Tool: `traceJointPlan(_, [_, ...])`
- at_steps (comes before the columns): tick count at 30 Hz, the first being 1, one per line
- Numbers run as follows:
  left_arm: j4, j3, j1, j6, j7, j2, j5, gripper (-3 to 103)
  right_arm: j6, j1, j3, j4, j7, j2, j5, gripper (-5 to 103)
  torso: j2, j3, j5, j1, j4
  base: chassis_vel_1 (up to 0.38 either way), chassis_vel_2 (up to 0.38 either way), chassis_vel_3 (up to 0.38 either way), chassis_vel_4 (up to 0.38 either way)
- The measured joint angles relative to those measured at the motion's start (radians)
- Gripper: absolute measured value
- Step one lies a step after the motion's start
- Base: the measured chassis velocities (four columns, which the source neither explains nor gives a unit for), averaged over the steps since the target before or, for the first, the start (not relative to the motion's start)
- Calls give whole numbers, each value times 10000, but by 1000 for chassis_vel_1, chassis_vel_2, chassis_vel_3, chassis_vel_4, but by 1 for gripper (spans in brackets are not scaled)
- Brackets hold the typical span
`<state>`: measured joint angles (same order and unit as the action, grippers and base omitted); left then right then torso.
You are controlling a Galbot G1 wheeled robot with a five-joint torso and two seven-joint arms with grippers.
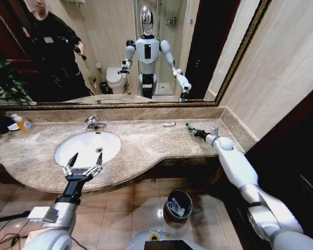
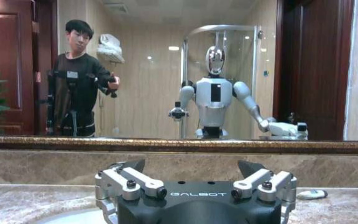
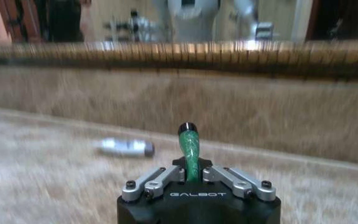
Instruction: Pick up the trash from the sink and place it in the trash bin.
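One piece of trash, the small green tube [image 1: 192,129], is in your right gripper [image 1: 189,127] right now, clamped between the fingers with its dark-capped end sticking out ahead; the right wrist view shows the jaws closed tight on it [image 3: 189,145]. You have it lifted just above the countertop [image 1: 146,143] at the centre right of the head frame, not yet anywhere near the trash bin [image 1: 178,204].

That bin sits on the floor tiles at the lower centre of the head frame, and you can make out a few pale items already lying inside it, so part of the job looks done. Left to clear, as far as you can see: one small white item [image 1: 169,124] on the countertop near the mirror edge, upper centre of the head frame, and the same piece lies just beyond the green tube in the right wrist view [image 3: 126,147]. The sink [image 1: 87,147] basin itself looks bare. The clear bottle of orange liquid [image 1: 24,124] at the far left is not yours to take.

Your right arm reaches long and nearly straight from the lower right corner up toward the centre, wrist low over the marble. Your left gripper [image 1: 83,163] hangs over the near rim of the sink at lower left, fingers spread wide and holding nothing, pointed toward the mirror.
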<state>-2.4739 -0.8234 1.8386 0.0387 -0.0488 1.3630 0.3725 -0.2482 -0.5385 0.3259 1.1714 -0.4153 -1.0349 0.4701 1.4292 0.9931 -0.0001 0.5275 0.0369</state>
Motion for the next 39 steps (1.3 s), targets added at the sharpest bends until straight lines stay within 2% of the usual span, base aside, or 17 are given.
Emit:
traceJointPlan(3, [0,0,0,0,0,0,0,100,-165,-615,196,1351,613,376,650,10,0,0,1,0,0,0,0,0,0])
traceJointPlan(5, [0,0,0,0,0,0,0,100,-194,-773,257,1654,728,482,757,10,0,0,2,0,1,0,0,0,0])
traceJointPlan(8, [0,0,0,0,-1,0,0,100,-328,-1830,706,3445,1466,1053,1416,10,0,-1,0,0,-1,0,0,0,0])
traceJointPlan(14, [0,0,0,0,-1,-1,0,100,-375,-3363,1354,5071,2125,1353,1777,10,0,-1,2,-1,-1,0,0,0,0])
traceJointPlan(17, [0,0,-1,0,0,0,0,100,-374,-4753,2043,6278,2402,1337,1827,10,1,-1,2,0,-3,0,0,0,0])
traceJointPlan(21, [0,0,0,0,0,0,0,100,-342,-6301,2745,7452,2325,1118,1756,10,1,-2,-3,-1,1,0,0,0,0])
traceJointPlan(22, [0,0,0,0,0,0,0,100,-342,-6301,2745,7452,2325,1118,1756,10,1,-2,-3,-1,1,0,0,0,0])
traceJointPlan(25, [0,1,-1,0,0,-1,0,100,-180,-7692,3251,8036,2078,732,1511,10,0,-1,2,-1,-2,0,0,0,0])
traceJointPlan(29, [0,1,0,0,-2,-1,0,100,-21,-8651,3556,8401,1734,285,1265,10,1,-2,3,-1,-2,0,0,0,0])
traceJointPlan(31, [0,1,0,0,0,0,0,100,381,-9594,3809,8629,1068,-220,964,10,1,-2,-2,-1,-2,0,0,0,0])
traceJointPlan(32, [0,1,0,0,0,0,0,100,381,-9594,3809,8629,1068,-220,964,10,1,-2,-2,-1,-2,0,0,0,0])
traceJointPlan(34, [0,0,-1,0,0,0,0,100,1312,-10506,3824,8470,320,-875,283,10,1,-2,-1,-2,-2,0,0,0,0])
traceJointPlan(39, [0,0,0,0,0,0,0,100,1964,-11018,3533,8072,204,-1446,-428,10,0,-1,0,-2,-2,0,0,0,0])
